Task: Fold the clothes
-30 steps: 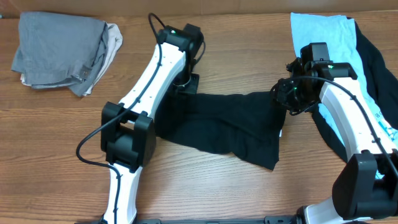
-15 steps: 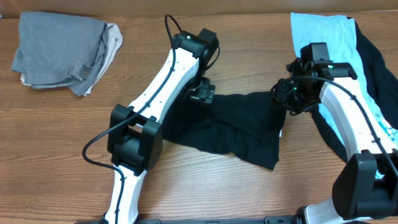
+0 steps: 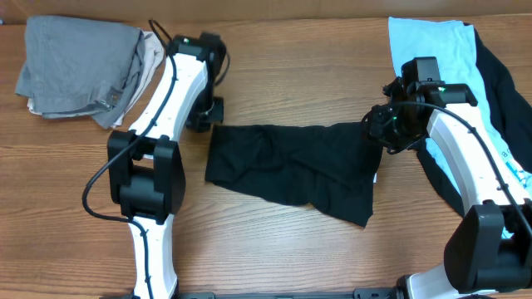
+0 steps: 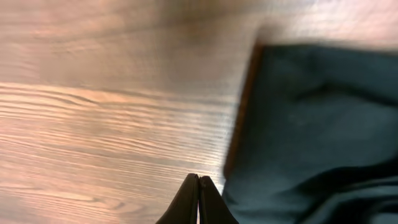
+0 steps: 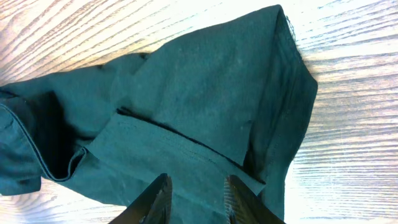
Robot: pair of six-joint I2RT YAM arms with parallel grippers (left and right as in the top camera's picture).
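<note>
Black T-shirt [image 3: 291,166]: part-folded, middle of the worktop [image 3: 274,257], between your arms.
Left claw [image 4: 199,196]: closed tight, empty, just beside its left edge, clear of the fold.
Right claw [image 5: 196,200]: parted over its right end, gripping nothing, likely poised to pinch.

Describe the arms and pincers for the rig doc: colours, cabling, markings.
Both look alike. The left arm and right arm have white tubular links between blocky black joint housings. A thin black cable loops outside each one, and a small green light glows near each wrist. The left pincer and right pincer have plain black tapered fingers. No lettering is readable.
</note>
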